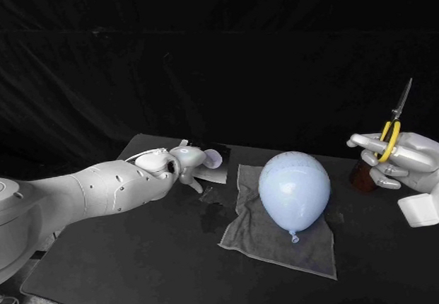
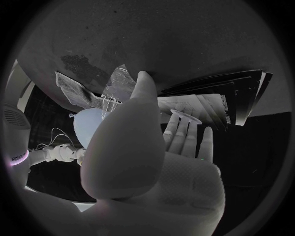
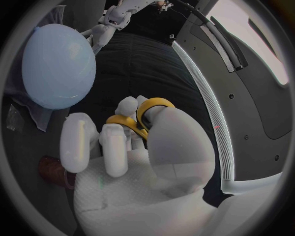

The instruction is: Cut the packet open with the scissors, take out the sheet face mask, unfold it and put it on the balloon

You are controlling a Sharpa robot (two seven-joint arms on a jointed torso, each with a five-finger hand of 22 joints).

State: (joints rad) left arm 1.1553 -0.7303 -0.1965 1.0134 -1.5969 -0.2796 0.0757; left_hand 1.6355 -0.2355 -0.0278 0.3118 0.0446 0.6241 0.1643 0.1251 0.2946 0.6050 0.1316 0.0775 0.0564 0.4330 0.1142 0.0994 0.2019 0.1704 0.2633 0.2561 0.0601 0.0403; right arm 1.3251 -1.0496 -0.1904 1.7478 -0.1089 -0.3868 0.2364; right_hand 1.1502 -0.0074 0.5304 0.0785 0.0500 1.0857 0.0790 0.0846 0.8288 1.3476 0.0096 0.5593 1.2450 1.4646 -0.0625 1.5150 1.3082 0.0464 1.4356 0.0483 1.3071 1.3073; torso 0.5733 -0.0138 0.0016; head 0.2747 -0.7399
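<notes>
Head view: right hand [image 1: 399, 159] raised, fingers through the yellow loops of the scissors [image 1: 392, 135], blades pointing up. Balloon [image 1: 295, 188] lies on a grey cloth [image 1: 251, 224] between the two hands. Left hand [image 1: 185, 160] at the packet [image 1: 219, 170], fingers touching its edge; grip or mere contact, cannot tell.

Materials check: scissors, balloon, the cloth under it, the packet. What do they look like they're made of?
Scissors: grey metal-looking blades, glossy yellow handles, likely plastic.
Balloon: pale blue, smooth, soft sheen, knotted neck; probably latex.
Cloth: grey, matte, wrinkled; likely fabric.
Packet: thin, creased film that looks translucent; probably plastic.
</notes>
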